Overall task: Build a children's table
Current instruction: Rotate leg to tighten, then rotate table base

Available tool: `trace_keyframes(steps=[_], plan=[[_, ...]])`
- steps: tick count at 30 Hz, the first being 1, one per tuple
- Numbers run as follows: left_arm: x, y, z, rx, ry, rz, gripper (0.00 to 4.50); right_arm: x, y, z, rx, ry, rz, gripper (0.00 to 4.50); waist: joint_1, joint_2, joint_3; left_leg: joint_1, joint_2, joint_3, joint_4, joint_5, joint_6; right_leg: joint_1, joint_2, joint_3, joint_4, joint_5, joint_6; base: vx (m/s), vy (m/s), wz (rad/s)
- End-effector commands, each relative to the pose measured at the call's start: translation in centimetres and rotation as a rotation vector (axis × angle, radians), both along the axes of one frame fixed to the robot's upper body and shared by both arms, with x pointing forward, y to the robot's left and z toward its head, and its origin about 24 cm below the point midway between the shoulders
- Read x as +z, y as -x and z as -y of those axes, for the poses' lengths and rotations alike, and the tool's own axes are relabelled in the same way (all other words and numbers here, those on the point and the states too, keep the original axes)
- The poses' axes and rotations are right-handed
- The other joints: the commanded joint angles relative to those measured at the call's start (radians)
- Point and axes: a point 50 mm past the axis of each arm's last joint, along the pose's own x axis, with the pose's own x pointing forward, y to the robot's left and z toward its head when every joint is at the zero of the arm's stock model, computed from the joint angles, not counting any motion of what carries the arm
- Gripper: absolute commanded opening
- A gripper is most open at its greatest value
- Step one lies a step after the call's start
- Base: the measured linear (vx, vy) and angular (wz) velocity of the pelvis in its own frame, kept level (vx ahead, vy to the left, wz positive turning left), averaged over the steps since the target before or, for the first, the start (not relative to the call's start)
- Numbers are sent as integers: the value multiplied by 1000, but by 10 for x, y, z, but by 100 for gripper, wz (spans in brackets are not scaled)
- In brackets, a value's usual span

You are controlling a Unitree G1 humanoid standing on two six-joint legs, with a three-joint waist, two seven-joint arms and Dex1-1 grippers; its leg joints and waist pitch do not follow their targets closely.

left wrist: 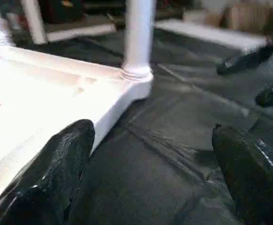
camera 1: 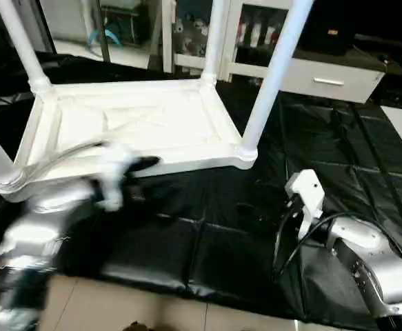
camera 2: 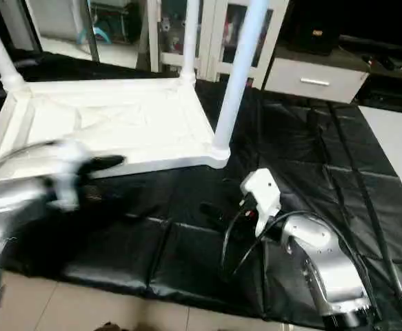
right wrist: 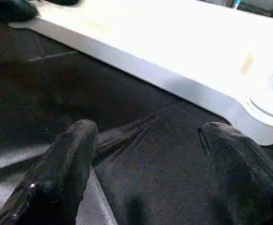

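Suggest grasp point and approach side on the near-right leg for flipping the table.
Probably grip the near-right leg low, just above its corner socket, coming from the right with the right tool turned level. The tube stands upright, round and bare on that side, and gripping near the tabletop should keep leverage small.

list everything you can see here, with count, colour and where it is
tabletop: 1, white, upside down on the black cover, ribbed underside facing up
legs: 4, white tubes, one standing upright in each corner socket of the tabletop
worktable cover: 1, black, quilted, under the tabletop and both grippers
cabinet with drawer: 1, white with a light handle, behind the worktable
floor tiles: pale, along the near edge below the cover
left gripper: 1, black fingers wide apart, holding nothing, at the tabletop's near edge
right gripper: 1, black fingers open, empty, over the black cover near the tabletop's right corner
forearms: 2, silver, at the lower corners of the head views
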Motion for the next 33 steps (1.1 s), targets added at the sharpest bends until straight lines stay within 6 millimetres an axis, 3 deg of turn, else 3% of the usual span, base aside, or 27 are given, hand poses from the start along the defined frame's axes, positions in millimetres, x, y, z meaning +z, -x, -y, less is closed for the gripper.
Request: trace_keyframes(steps=[1,5,6,7,8,9,12,14,15,17,23,27,28,30,33], plan=[[11,5,-25,67,69,29,450,4,0,2,-11,-29,8,406,0,13,-58,17,14,-12,-82,-385,-21,33,-30,24,-79,-363,-161,0,0,0],[19,31,-90,229,114,29,450,3,-1,1,2,-39,1,439,-1,15,-54,22,13,-15,-84,-421,-32,26,-27,24,-84,-402,-142,0,0,0],[19,37,-97,243,112,25,450,3,-1,1,3,-39,1,439,-4,8,-51,16,12,-18,-87,-426,-31,28,-29,24,-82,-426,-132,0,0,0],[20,41,-102,257,114,25,450,3,-2,1,5,-38,0,439,-5,10,-52,14,11,-20,-88,-429,-33,30,-30,24,-82,-436,-126,0,0,0],[21,49,-114,287,115,22,450,3,-2,1,9,-34,-1,439,-2,10,-52,24,14,-21,-88,-450,-37,19,-29,25,-85,-435,-124,0,0,0],[22,55,-120,305,116,18,450,2,-3,1,11,-36,-3,439,-3,7,-51,25,15,-21,-90,-457,-36,17,-28,26,-87,-431,-127,0,0,0],[23,65,-135,354,118,20,450,2,-3,0,21,-38,-5,439,3,12,-51,32,16,-20,-91,-482,-43,12,-26,27,-85,-397,-142,0,0,0],[24,79,-157,426,115,22,450,2,-4,-2,27,-39,-5,439,8,4,-51,28,13,-21,-93,-492,-43,16,-28,27,-87,-417,-125,0,0,0],[25,82,-162,441,117,24,450,2,-4,-2,28,-40,-5,439,7,5,-52,27,13,-23,-95,-495,-45,17,-29,27,-87,-423,-120,0,0,0],[27,88,-171,462,110,22,450,2,-5,-3,37,-40,-7,439,6,0,-51,29,15,-25,-96,-514,-49,14,-31,27,-90,-439,-115,0,0,0],[37,94,-186,511,113,59,450,2,-6,-2,43,-33,-6,439,6,7,-47,39,16,-34,-99,-605,-65,6,-33,25,-99,-498,-107,0,0,0],[37,87,-191,568,83,91,450,2,-7,-3,38,-31,-2,439,8,5,-46,45,13,-37,-97,-635,-65,3,-34,21,-107,-533,-96,0,0,0],[36,85,-191,583,76,93,450,2,-7,-3,37,-31,-2,439,7,3,-45,39,14,-41,-100,-631,-67,10,-37,20,-107,-545,-92,0,0,0],[36,73,-190,604,61,134,450,2,-7,-4,32,-27,2,439,10,11,-48,46,14,-41,-100,-629,-71,5,-36,21,-109,-533,-91,0,0,0],[38,58,-184,597,77,173,450,1,-7,-5,30,-25,4,439,11,8,-45,44,15,-45,-102,-649,-77,11,-39,17,-109,-554,-94,0,0,0]])
